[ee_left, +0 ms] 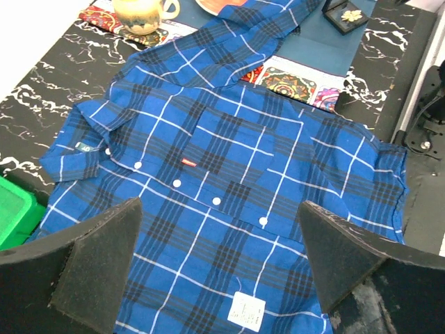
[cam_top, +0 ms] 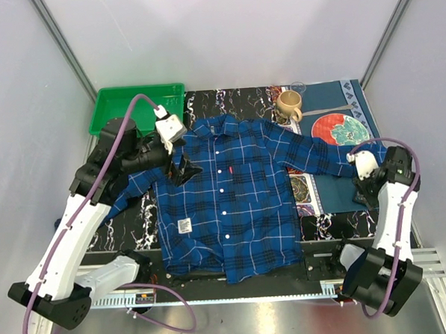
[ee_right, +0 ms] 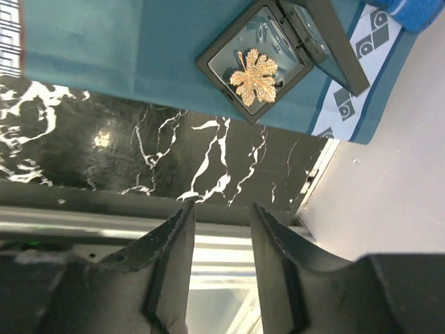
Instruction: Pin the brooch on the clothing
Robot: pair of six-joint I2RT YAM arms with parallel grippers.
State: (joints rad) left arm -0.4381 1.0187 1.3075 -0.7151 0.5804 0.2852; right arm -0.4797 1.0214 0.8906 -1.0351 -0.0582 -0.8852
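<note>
The blue plaid shirt (cam_top: 232,204) lies flat and buttoned in the middle of the table, and it fills the left wrist view (ee_left: 229,167). The brooch (ee_right: 254,76), a small pale gold leaf shape, lies in an open black box (ee_right: 278,35) on the teal cloth. It also shows far off in the left wrist view (ee_left: 352,15). My left gripper (cam_top: 183,170) hovers over the shirt's left shoulder, wide open and empty (ee_left: 221,205). My right gripper (cam_top: 361,193) is open and empty (ee_right: 222,207) near the table's right edge, a short way from the box.
A green tray (cam_top: 137,104) stands at the back left. A tan mug (cam_top: 289,106) and a red and green plate (cam_top: 339,129) sit on the teal cloth (cam_top: 328,105) at the back right. A white label (ee_left: 247,311) is on the shirt's lower front.
</note>
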